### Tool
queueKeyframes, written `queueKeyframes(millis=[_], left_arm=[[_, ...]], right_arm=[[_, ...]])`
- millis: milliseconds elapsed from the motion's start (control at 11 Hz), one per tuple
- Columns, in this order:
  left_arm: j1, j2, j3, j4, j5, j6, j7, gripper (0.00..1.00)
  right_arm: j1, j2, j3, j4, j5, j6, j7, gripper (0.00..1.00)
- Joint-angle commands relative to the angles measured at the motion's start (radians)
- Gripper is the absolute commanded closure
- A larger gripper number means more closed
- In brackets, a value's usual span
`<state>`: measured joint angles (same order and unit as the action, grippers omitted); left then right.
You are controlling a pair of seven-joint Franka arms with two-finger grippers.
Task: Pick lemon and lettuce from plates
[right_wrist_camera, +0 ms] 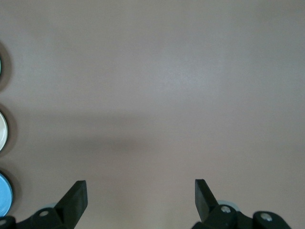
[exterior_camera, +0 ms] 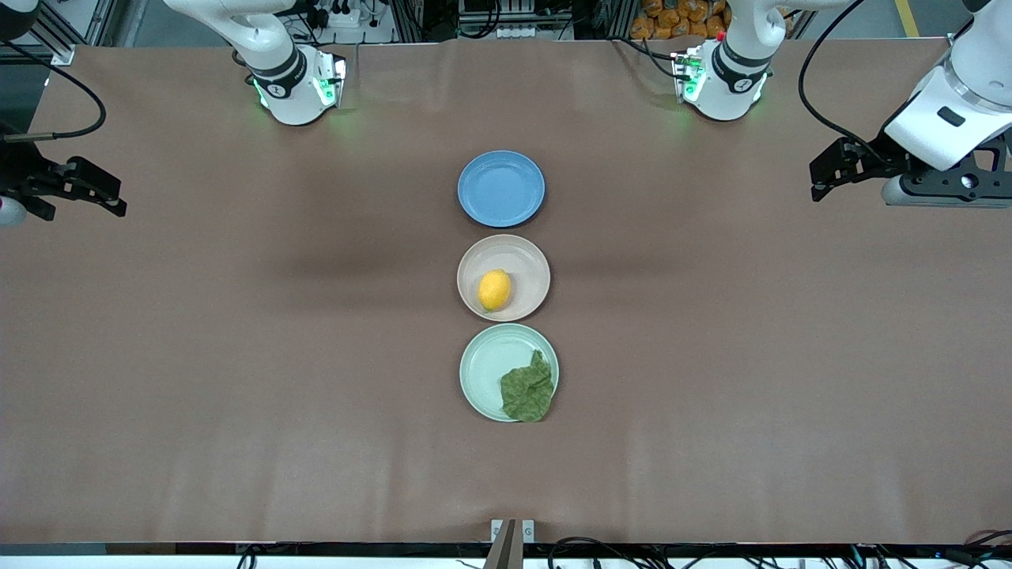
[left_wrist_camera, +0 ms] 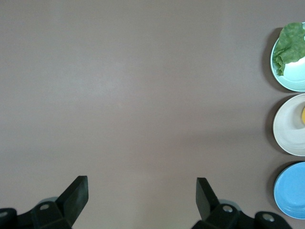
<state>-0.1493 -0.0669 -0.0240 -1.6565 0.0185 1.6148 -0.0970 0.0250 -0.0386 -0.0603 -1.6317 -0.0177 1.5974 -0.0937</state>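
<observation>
Both arms wait raised at the counter (exterior_camera: pixel 237 356) ends, left gripper (left_wrist_camera: pixel 142 196) and right gripper (right_wrist_camera: pixel 140 198) jaws wide, empty. Lemon (exterior_camera: pixel 494 290) on beige plate (exterior_camera: pixel 522 257); lettuce (exterior_camera: pixel 527 389) on mint plate (exterior_camera: pixel 486 363), nearer camera.

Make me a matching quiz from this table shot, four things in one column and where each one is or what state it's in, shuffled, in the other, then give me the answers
Things:
1. lemon
2. lettuce
3. blue plate
4. left gripper

Places or states:
A. bare, nearest the robots' bases
B. on the mint green plate
C. open, over bare table at its own arm's end
D. on the beige plate

Pairs: 1-D, 2-B, 3-A, 4-C
</observation>
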Motion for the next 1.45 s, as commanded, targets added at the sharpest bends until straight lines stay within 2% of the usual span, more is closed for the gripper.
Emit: queueKeyframes(millis=[0,364,727,909,1091,1364], left_arm=[[0.010,0.036,-0.001,0.034,0.001,-0.021,0.034,0.00],[0.036,0.051,-0.007,0.005,-0.032,-0.026,0.014,0.00],[0.013,0.113,-0.017,-0.034,-0.054,-0.019,-0.024,0.00],[0.002,0.153,-0.049,-0.043,-0.057,0.003,-0.045,0.00],[0.002,0.165,-0.085,-0.107,-0.092,0.081,-0.050,0.00],[-0.001,0.177,-0.169,-0.193,-0.094,0.217,-0.171,0.00]], right_arm=[[0.045,0.002,0.008,-0.016,0.002,0.028,0.003,0.00],[0.137,0.138,0.062,-0.020,0.002,0.160,0.256,0.00],[0.197,0.322,0.117,-0.020,0.001,0.411,0.550,0.00],[0.222,0.400,0.125,-0.020,-0.001,0.545,0.667,0.00],[0.285,0.469,0.123,-0.020,-0.013,0.688,0.867,0.00],[0.383,0.564,0.122,-0.016,-0.031,0.846,1.106,0.00]])
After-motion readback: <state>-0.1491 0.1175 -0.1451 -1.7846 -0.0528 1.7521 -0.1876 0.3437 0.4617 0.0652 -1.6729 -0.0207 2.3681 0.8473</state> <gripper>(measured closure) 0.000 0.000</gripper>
